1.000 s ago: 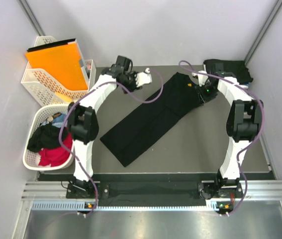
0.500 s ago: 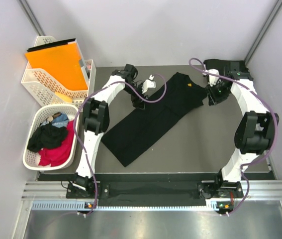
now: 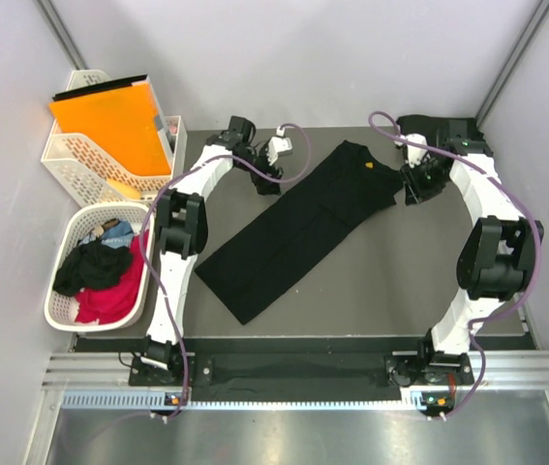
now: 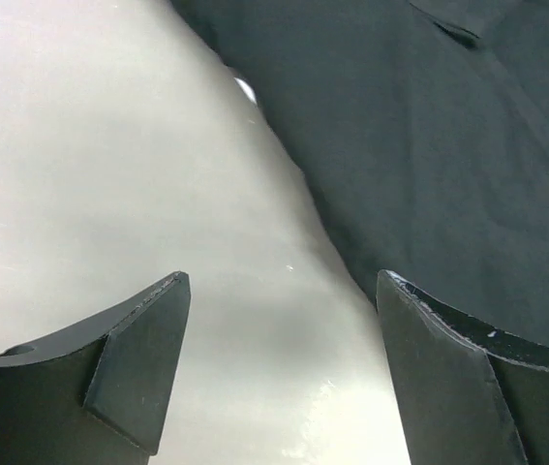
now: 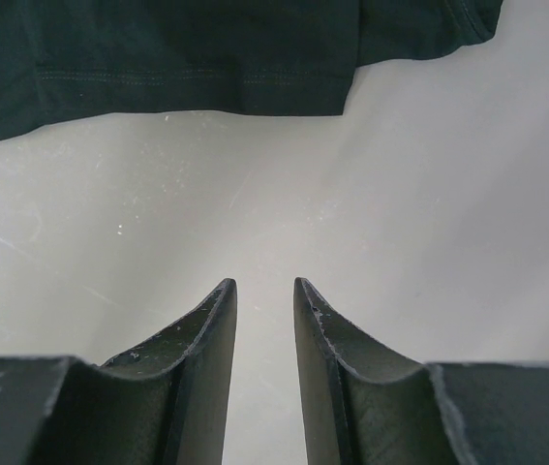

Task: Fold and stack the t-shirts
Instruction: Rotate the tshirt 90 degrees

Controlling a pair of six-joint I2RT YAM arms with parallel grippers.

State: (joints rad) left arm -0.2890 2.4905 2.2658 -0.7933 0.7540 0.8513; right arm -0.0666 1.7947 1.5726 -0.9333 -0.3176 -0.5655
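A black t-shirt (image 3: 293,228), folded into a long strip, lies diagonally across the grey table. My left gripper (image 3: 279,151) hovers just off the strip's far left edge. In the left wrist view it (image 4: 282,291) is wide open and empty over bare table, with the shirt (image 4: 429,145) at the upper right. My right gripper (image 3: 412,184) is just right of the shirt's far end. In the right wrist view its jaws (image 5: 264,288) stand only slightly apart with nothing between them, and the shirt's hem (image 5: 158,48) lies ahead.
A folded black pile (image 3: 445,132) sits at the far right corner. A white basket (image 3: 61,310) at the left holds black, red and blue clothes. An orange folder (image 3: 109,121) stands in lattice baskets at the far left. Walls close in on both sides.
My right gripper has come off the shirt's far end and moved right. My left gripper dipped toward the shirt's edge, then drew back toward the far side.
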